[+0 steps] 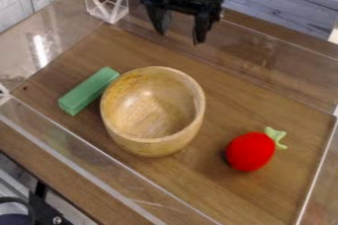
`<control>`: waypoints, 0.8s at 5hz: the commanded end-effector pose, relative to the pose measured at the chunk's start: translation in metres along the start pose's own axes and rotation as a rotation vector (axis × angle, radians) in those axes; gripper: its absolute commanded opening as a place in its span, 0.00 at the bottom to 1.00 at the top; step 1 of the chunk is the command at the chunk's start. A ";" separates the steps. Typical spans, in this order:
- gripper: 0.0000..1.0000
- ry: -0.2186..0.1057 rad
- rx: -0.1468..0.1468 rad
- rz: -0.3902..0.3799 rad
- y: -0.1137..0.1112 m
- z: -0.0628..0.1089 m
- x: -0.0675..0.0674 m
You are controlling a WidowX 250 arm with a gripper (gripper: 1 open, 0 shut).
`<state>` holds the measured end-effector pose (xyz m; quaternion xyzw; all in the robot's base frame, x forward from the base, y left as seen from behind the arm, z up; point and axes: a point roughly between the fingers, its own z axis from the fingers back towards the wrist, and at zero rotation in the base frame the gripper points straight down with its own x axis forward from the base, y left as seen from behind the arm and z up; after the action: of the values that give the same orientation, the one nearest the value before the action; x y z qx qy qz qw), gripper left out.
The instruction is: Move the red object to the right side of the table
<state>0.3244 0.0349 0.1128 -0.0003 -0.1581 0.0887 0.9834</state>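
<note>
Open gripper [183, 26] seen at the upper centre of the frame, red object [251, 151] lying at the lower right.

The dark gripper is pointed downward over the far part of the table [271, 86], its fingers spread apart with nothing between them, well apart from every item below. The red object, a small round toy fruit with a green leafy stem turned toward the right edge, is set on the brown wood-grain surface near the clear acrylic wall at the right. A wooden bowl [153, 110] is placed upright at the centre of the frame, empty, to the left of the red fruit and apart from it. A green rectangular block [89, 90] is laid flat just beside the bowl's left rim. A small clear stand [107, 5] is seen at the upper left.
</note>
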 end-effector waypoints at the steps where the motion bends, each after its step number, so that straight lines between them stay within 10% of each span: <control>1: 1.00 -0.055 -0.009 -0.002 -0.015 0.005 0.011; 4: 1.00 -0.057 -0.012 -0.056 -0.009 0.014 0.035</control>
<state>0.3476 0.0279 0.1196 -0.0011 -0.1589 0.0598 0.9855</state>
